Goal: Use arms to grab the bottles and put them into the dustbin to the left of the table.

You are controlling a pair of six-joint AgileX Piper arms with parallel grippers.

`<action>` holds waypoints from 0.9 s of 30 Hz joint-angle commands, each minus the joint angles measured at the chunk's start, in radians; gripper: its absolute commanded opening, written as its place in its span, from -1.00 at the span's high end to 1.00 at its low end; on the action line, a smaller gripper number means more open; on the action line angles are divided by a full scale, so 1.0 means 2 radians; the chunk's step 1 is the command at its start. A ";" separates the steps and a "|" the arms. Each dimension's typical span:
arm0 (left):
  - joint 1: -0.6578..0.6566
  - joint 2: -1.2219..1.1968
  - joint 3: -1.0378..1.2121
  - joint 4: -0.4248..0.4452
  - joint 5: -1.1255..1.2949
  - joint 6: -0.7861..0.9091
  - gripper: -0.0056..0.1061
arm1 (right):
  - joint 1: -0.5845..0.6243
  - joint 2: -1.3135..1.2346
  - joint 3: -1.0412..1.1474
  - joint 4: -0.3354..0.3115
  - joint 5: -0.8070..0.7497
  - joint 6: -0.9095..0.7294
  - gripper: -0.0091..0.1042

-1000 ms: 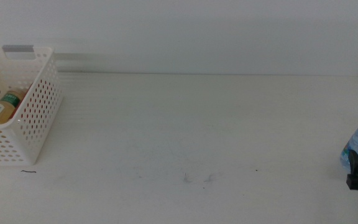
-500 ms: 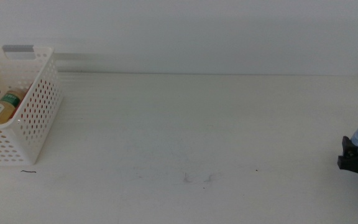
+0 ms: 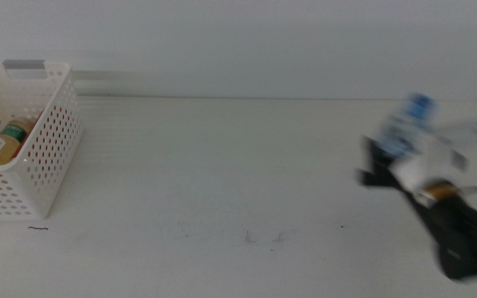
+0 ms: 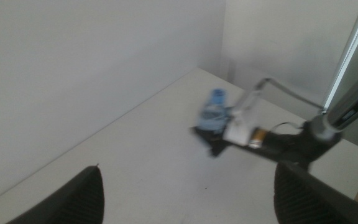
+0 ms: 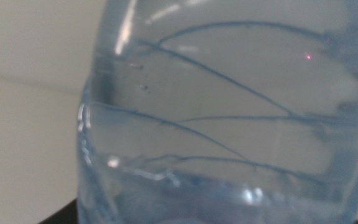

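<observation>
**Middle view: last bottle on its way**

Middle view: I am carrying the water bottle (image 3: 406, 124) in my right gripper (image 3: 377, 165) above the table's (image 3: 222, 165) right side, well apart from the dustbin (image 3: 44, 157), which is already holding the yellow-liquid bottle (image 3: 5, 141).

Left wrist view: my left gripper (image 4: 185, 193) is waiting with jaws apart, facing the other arm.

Right wrist view: the bottle is filling the frame, clamped between my jaws.
</observation>
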 commanded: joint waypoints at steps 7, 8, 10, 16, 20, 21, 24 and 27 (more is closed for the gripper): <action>-0.001 -0.002 0.000 -0.003 -0.003 0.001 -0.78 | 0.109 0.112 -0.235 -0.038 0.134 0.000 0.89; -0.001 -0.002 0.000 -0.003 -0.003 0.001 -0.78 | 0.114 0.127 -0.254 -0.039 0.142 0.000 0.89; -0.001 -0.002 0.000 -0.003 -0.003 0.001 -0.78 | 0.116 0.149 -0.281 -0.035 0.155 0.000 0.89; -0.001 -0.002 0.000 -0.003 -0.003 0.001 -0.78 | 0.120 0.154 -0.297 -0.030 0.246 0.002 0.05; -0.001 -0.002 0.000 -0.003 -0.003 0.001 -0.78 | 0.121 0.085 -0.297 -0.006 0.427 0.012 -0.78; -0.001 -0.002 0.000 -0.002 -0.003 0.001 -0.78 | 0.121 0.060 -0.297 0.011 0.483 0.019 -0.77; -0.001 -0.002 0.000 -0.002 -0.003 0.001 -0.78 | 0.120 -0.023 -0.297 0.036 0.667 0.021 -0.74; -0.001 -0.002 0.000 -0.002 -0.003 0.001 -0.78 | 0.120 -0.127 -0.297 0.034 0.818 0.037 -0.71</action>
